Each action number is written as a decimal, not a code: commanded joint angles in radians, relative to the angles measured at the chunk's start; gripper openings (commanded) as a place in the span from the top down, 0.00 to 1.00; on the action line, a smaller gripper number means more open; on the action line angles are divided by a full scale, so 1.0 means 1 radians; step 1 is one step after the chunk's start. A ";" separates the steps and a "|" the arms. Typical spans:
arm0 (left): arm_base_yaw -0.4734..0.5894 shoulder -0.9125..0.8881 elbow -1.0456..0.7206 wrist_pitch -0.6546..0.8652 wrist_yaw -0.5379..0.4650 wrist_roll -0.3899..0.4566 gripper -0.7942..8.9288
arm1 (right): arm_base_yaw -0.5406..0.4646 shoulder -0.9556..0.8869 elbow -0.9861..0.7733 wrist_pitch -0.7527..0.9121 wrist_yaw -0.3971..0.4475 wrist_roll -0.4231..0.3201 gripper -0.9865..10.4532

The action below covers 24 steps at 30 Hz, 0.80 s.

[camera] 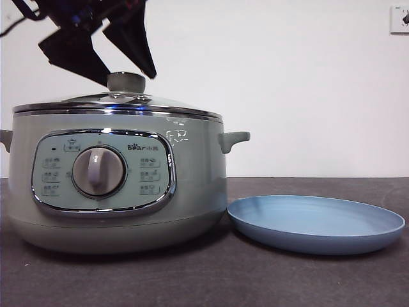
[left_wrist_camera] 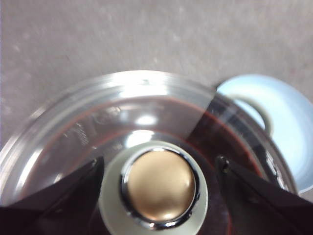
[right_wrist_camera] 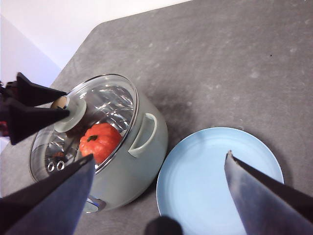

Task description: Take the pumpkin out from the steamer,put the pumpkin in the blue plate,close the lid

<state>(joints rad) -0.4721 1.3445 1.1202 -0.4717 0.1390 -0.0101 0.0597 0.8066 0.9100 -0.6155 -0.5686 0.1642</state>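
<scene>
Lid (camera: 118, 99) seated on the steamer (camera: 121, 192), chrome rim flush all round, so the pot is shut and the pumpkin (right_wrist_camera: 100, 141) is inside under the glass, seen through the dome in the right wrist view; stem too small to place. Left gripper (left_wrist_camera: 159, 169) over the lid knob (left_wrist_camera: 159, 185), jaws spread with one either side of it and not touching it; in the front view the black tips hang just above the knob (camera: 126, 82). Judged: this straddle is the set-up for grasping the knob and lifting the lid, first step of the task, nothing yet removed. Right gripper (right_wrist_camera: 159, 169) held high and clear, jaws wide apart, above the blue plate (camera: 316, 224) and the steamer's side handle (right_wrist_camera: 143, 134), presumably waiting to reach in for the pumpkin when the pot is uncovered. Blue plate bare on the dark bench (camera: 268, 275), just beside the steamer's base on the handle side, close so the carry is short. Risk: knob is smooth and rounded, an off-centre closure may slip
</scene>
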 commanded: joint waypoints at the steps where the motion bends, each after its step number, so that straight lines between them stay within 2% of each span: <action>1: -0.001 0.017 0.001 0.002 -0.006 0.022 0.53 | 0.002 0.000 0.002 0.000 0.001 -0.001 0.53; 9: -0.001 0.024 0.001 -0.026 -0.005 0.023 0.55 | 0.002 0.000 0.002 -0.001 0.001 -0.001 0.53; 12: -0.001 0.024 0.001 -0.024 -0.006 0.029 0.74 | 0.002 0.000 0.002 -0.001 0.001 -0.001 0.53; 14: -0.001 0.023 0.001 -0.018 -0.006 0.045 0.91 | 0.002 0.000 0.002 -0.008 0.000 -0.001 0.53; 15: 0.000 0.023 0.001 -0.014 -0.008 0.045 0.94 | 0.002 0.000 0.002 -0.012 0.001 -0.001 0.53; 24: 0.000 -0.013 0.001 0.064 -0.009 0.045 0.93 | 0.002 0.000 0.002 -0.037 0.001 0.000 0.53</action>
<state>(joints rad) -0.4736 1.3540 1.1160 -0.4667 0.1337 0.0257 0.0597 0.8066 0.9100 -0.6563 -0.5686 0.1642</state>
